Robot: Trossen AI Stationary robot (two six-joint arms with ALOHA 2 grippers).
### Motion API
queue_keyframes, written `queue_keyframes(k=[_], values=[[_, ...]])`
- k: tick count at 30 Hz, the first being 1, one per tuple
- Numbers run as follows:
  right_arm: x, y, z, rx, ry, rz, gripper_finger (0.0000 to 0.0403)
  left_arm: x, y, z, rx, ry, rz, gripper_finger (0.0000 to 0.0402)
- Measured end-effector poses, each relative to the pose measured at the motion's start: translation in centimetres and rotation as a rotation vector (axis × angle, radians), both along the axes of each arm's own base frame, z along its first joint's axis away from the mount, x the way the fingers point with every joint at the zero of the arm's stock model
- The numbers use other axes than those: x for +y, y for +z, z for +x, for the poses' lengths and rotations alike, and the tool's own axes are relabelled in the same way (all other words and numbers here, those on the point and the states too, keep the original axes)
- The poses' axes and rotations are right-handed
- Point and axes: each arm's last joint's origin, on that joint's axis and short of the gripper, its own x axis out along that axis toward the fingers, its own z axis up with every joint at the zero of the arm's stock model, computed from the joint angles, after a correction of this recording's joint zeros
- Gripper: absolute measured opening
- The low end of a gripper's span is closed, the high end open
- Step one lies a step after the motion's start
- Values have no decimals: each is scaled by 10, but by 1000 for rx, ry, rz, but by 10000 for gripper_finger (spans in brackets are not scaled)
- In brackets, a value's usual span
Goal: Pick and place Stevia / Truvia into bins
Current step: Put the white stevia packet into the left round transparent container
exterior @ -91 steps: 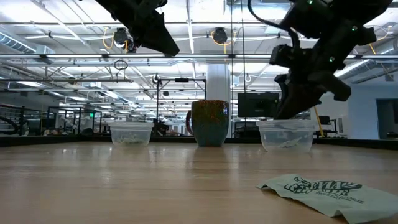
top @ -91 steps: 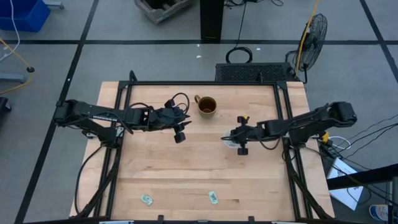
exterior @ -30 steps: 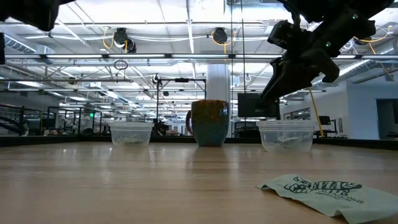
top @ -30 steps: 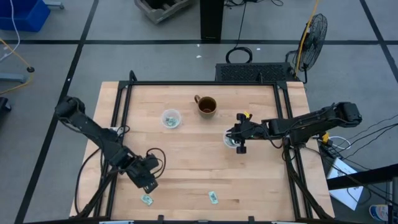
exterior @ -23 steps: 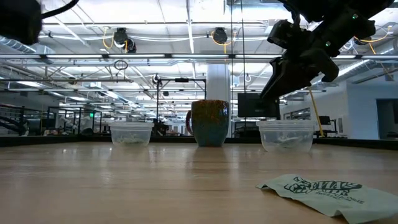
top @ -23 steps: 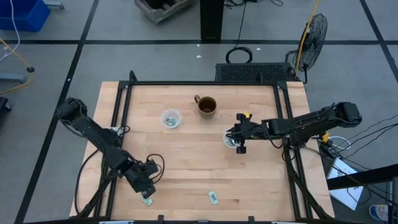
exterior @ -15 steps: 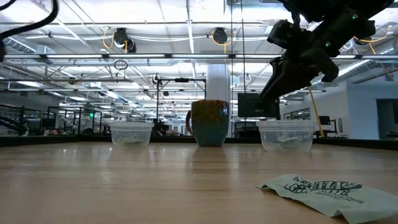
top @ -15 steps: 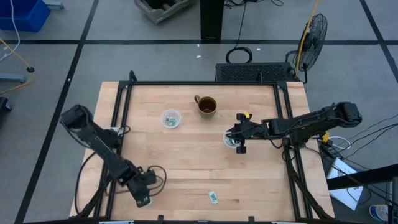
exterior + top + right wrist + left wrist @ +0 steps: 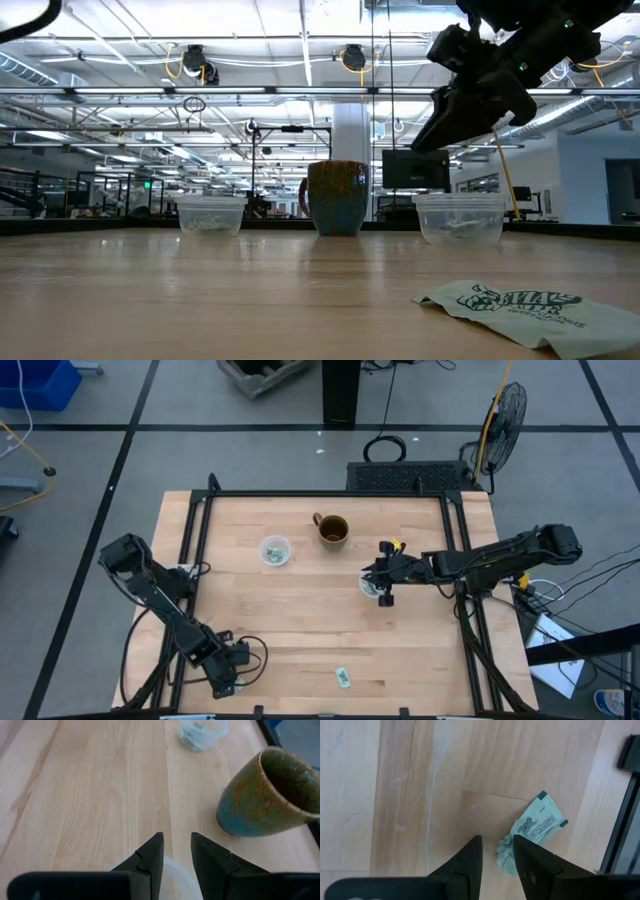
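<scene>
A pale green packet (image 9: 534, 831) lies flat on the wood near the table's near-left corner. My left gripper (image 9: 228, 680) hangs over it and hides it in the high view. In the left wrist view the gripper (image 9: 497, 842) is open by a narrow gap, with the packet's crumpled end just beyond its fingertips. A second packet (image 9: 343, 677) lies at the near edge and shows in the low view (image 9: 520, 305). The left cup (image 9: 274, 550) holds packets. My right gripper (image 9: 368, 578) hovers above the right cup (image 9: 460, 217), open by a narrow gap and empty.
A brown mug (image 9: 332, 530) stands at the far middle between the two cups and shows in the right wrist view (image 9: 270, 795). A black frame rail (image 9: 620, 835) runs along the table's left side, close to the left packet. Bare wood lies between the cups and the near packets.
My left gripper has gone toward the table's near edge and come over the near-left packet, which it now covers in the high view. My right gripper has risen a little above the right cup. The packets and cups have stayed in place.
</scene>
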Motion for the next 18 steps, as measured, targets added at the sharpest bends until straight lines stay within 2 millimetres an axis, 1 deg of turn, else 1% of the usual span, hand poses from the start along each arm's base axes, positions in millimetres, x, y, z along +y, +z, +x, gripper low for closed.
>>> queue_keyframes(k=[3, 7, 8, 11, 14, 18], values=[[0, 1, 1, -15, 10, -12, 91, 0, -1, -2, 2, -6, 8, 90], [0, 4, 3, -44, 22, -26, 91, 0, -1, -3, -3, -6, 29, 24], [0, 5, 4, -54, 24, -28, 91, 0, -2, -3, -9, -9, 33, 13], [0, 7, 5, -80, 28, -32, 91, 1, 2, -1, -71, -58, 59, 11], [1, 10, 7, -114, 29, -31, 91, 4, 13, 7, -158, -184, 112, 5], [1, 11, 8, -138, 20, -15, 91, 23, 36, 23, -264, -242, 277, 6]])
